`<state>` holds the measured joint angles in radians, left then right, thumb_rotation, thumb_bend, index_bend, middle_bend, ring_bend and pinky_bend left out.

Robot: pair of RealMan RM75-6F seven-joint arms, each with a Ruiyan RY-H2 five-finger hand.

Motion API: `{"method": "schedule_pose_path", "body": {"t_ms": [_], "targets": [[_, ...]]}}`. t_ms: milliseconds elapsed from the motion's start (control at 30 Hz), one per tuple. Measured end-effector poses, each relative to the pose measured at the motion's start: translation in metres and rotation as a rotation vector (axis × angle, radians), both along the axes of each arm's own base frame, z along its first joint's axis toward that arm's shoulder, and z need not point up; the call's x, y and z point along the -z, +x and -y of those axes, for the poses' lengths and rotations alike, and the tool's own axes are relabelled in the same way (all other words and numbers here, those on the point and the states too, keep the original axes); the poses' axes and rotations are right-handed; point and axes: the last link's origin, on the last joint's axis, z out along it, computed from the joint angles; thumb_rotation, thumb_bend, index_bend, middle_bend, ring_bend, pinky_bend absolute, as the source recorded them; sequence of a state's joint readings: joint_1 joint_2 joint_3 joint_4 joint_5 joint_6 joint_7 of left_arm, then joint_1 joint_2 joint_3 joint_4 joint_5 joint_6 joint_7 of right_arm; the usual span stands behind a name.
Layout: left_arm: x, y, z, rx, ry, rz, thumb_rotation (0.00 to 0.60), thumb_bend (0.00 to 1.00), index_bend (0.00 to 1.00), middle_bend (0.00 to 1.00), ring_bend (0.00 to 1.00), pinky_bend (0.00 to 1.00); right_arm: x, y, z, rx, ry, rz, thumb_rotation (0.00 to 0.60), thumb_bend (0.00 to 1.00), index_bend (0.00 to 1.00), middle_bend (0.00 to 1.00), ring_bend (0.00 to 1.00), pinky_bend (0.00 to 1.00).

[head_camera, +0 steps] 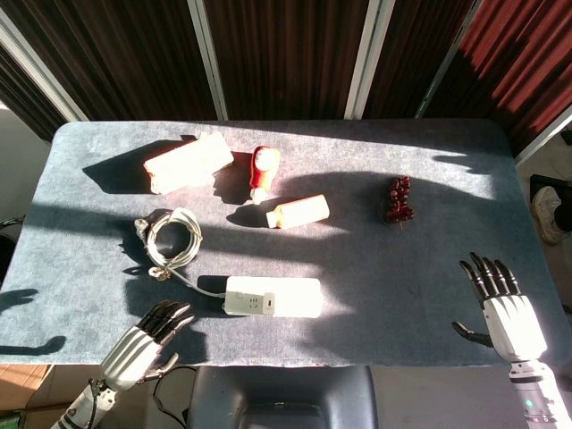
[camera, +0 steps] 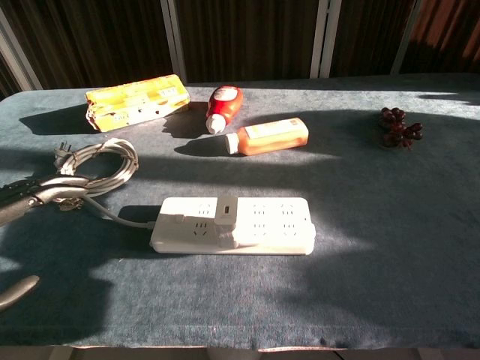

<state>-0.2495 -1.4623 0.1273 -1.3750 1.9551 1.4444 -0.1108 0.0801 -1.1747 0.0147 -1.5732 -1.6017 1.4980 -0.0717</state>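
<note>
Head view: 2 bottles (head_camera: 298, 212), 1 power strip (head_camera: 273, 296); left hand (head_camera: 143, 347) & right hand (head_camera: 502, 306) fingers spread, empty.

the chest view cuts the left hand (camera: 30, 196) off at its left edge, so only fingertips show and its palm is out of frame; the right hand (head_camera: 500, 304) does not show there at all. in the head view both forearms run off the near edge. the dark cluster (head_camera: 399, 200) at the far right is a bunch of grapes
</note>
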Motion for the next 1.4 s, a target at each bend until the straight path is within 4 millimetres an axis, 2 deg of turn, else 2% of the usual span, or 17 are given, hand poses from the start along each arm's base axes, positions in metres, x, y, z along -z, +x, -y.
{"method": "schedule_pose_path", "body": {"t_ms": [100, 367, 567, 867, 1400], "targets": [[0.027, 0.020, -0.004, 0.043, -0.022, 0.008, 0.600, 0.42, 0.00, 0.00, 0.00, 0.07, -0.001, 0.000, 0.001, 0.005, -0.005, 0.005, 0.600, 0.16, 0.00, 0.00, 0.00, 0.00], [0.077, 0.069, -0.020, 0.131, 0.042, -0.014, 0.600, 0.40, 0.00, 0.00, 0.00, 0.06, -0.001, -0.001, 0.001, 0.013, 0.006, 0.013, 0.600, 0.16, 0.00, 0.00, 0.00, 0.00], [0.104, 0.094, -0.036, 0.132, 0.026, -0.027, 0.600, 0.40, 0.00, 0.00, 0.00, 0.06, 0.000, -0.002, 0.001, 0.019, 0.015, 0.015, 0.600, 0.16, 0.00, 0.00, 0.00, 0.00], [0.135, 0.115, -0.055, 0.116, 0.045, -0.055, 0.600, 0.40, 0.00, 0.00, 0.00, 0.06, 0.002, -0.003, 0.002, 0.029, 0.026, 0.011, 0.600, 0.16, 0.00, 0.00, 0.00, 0.00], [0.171, 0.132, -0.069, 0.124, 0.145, -0.129, 0.600, 0.40, 0.00, 0.00, 0.00, 0.06, -0.003, -0.003, 0.002, 0.036, 0.035, 0.030, 0.600, 0.16, 0.00, 0.00, 0.00, 0.00]]}}
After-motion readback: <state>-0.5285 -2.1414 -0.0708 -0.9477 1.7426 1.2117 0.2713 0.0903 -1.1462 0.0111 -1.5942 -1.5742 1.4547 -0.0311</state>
